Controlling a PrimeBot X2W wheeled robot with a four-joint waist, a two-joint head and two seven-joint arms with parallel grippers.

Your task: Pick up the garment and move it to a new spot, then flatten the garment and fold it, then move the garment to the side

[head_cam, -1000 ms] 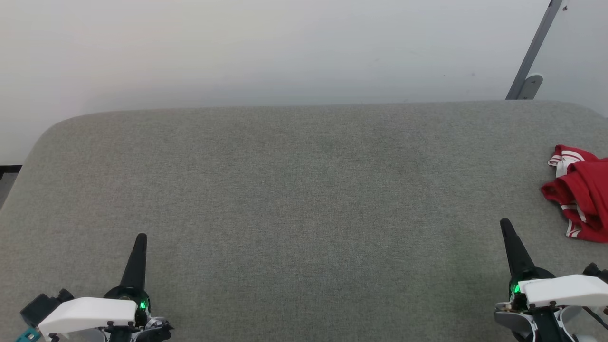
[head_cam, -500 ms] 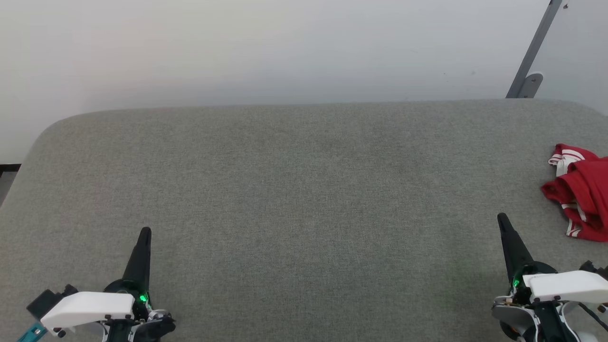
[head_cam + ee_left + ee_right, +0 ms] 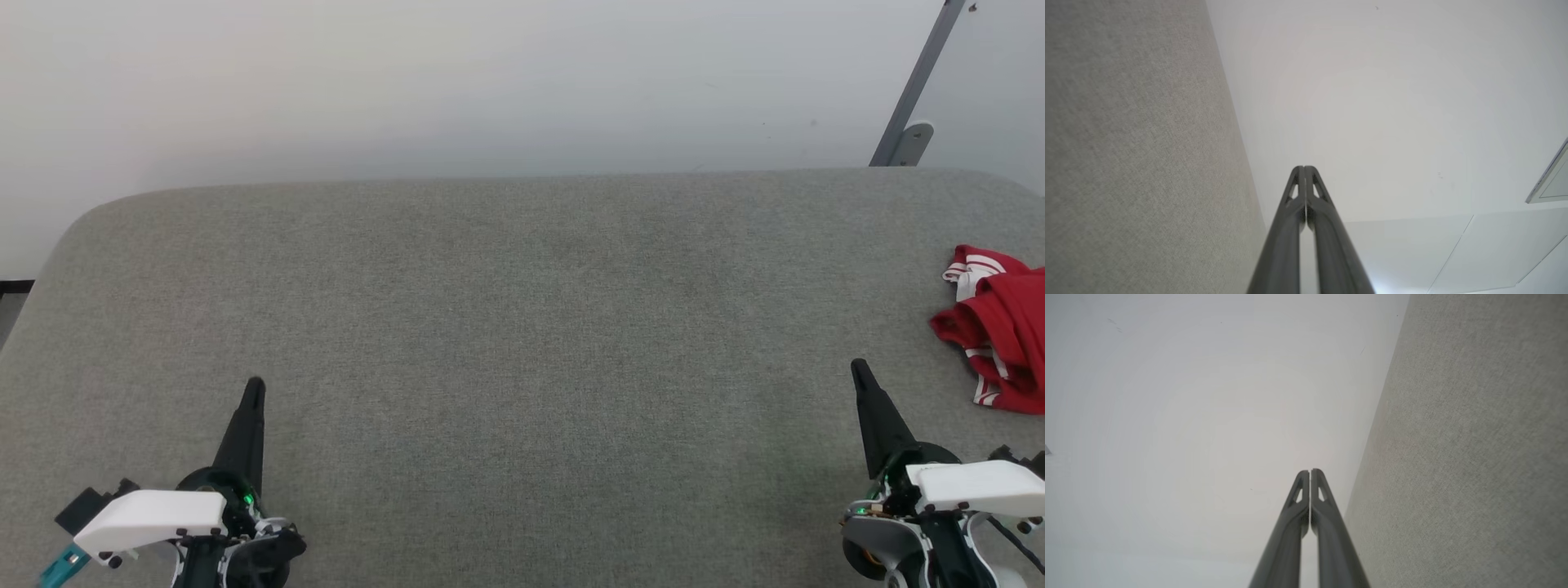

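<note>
The red garment (image 3: 1000,327) lies crumpled at about three o'clock in the head view, on the right-hand end of the grey fabric-covered table (image 3: 522,327). Its far part is cut off by the picture's edge. Red folds are heaped over one another, with white cloth and red-white striped trim showing at its eleven o'clock corner and again along its six o'clock hem. The bunching may hide a print, and none can be made out. The right gripper (image 3: 857,365) sits at roughly five o'clock in that view, above the table, its white housing low in the corner. Its two dark fingers are pressed together into a single spike aimed near eleven o'clock, holding nothing. Its tip is near the garment's seven o'clock side but clearly apart from it, with bare fabric between. The left gripper (image 3: 255,384) stands at about seven o'clock, well apart from the garment, its fingers likewise closed on nothing and leaning slightly toward one o'clock. Each wrist view shows that arm's fingers (image 3: 1286,228) meeting flush at the tips, with the grey table surface to one side and the pale wall (image 3: 490,82) beyond. A grey metal strut (image 3: 918,90) slants up the wall at one o'clock, behind the table's far edge.
</note>
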